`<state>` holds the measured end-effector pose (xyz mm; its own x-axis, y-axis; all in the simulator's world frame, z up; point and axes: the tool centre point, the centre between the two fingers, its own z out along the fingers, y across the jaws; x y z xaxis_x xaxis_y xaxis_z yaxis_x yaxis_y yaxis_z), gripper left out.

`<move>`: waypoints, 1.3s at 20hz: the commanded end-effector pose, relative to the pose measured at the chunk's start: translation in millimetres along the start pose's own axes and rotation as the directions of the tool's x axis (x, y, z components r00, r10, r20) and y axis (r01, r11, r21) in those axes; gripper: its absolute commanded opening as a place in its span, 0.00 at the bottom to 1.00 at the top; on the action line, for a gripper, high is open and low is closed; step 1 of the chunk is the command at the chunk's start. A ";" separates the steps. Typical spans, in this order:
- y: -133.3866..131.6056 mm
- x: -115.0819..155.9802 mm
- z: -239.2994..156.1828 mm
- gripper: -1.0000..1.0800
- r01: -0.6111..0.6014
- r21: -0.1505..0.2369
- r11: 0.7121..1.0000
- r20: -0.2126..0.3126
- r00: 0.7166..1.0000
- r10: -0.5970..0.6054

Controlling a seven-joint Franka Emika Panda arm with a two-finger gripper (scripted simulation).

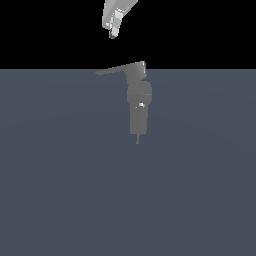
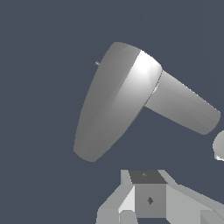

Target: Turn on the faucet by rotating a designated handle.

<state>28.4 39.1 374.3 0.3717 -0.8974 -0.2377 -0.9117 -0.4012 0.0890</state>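
The grey faucet (image 1: 139,102) stands in the middle of the exterior view, with a blocky top, a rounded bulge carrying a bright glint, and a cylindrical lower body ending in a thin tip. Its handle (image 1: 118,69), a long flat lever, sticks out from the top toward the exterior view's left. My gripper (image 1: 113,31) hangs above the handle's outer half, clear of it, fingers together and holding nothing. In the wrist view the handle (image 2: 113,105) appears as a broad tapering blade and the faucet body (image 2: 183,108) as a cylinder behind it, with my gripper (image 2: 148,200) at the frame's edge.
A plain blue-grey floor (image 1: 60,190) spreads around the faucet. A small pale rounded shape (image 2: 219,146) shows at the wrist view's edge; what it is I cannot tell.
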 end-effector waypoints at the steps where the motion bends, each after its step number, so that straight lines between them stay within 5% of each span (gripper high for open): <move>1: -14.7 5.0 11.2 0.00 -0.072 -0.009 0.997 -0.011 0.997 0.072; 14: -80.4 21.1 72.3 0.00 -0.386 -0.020 0.922 -0.113 0.918 0.381; 26: -104.5 23.1 99.7 0.00 -0.490 -0.002 0.872 -0.166 0.860 0.483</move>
<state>113.5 78.1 264.3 -0.0840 -0.9964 -0.0055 -0.9769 0.0813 0.1976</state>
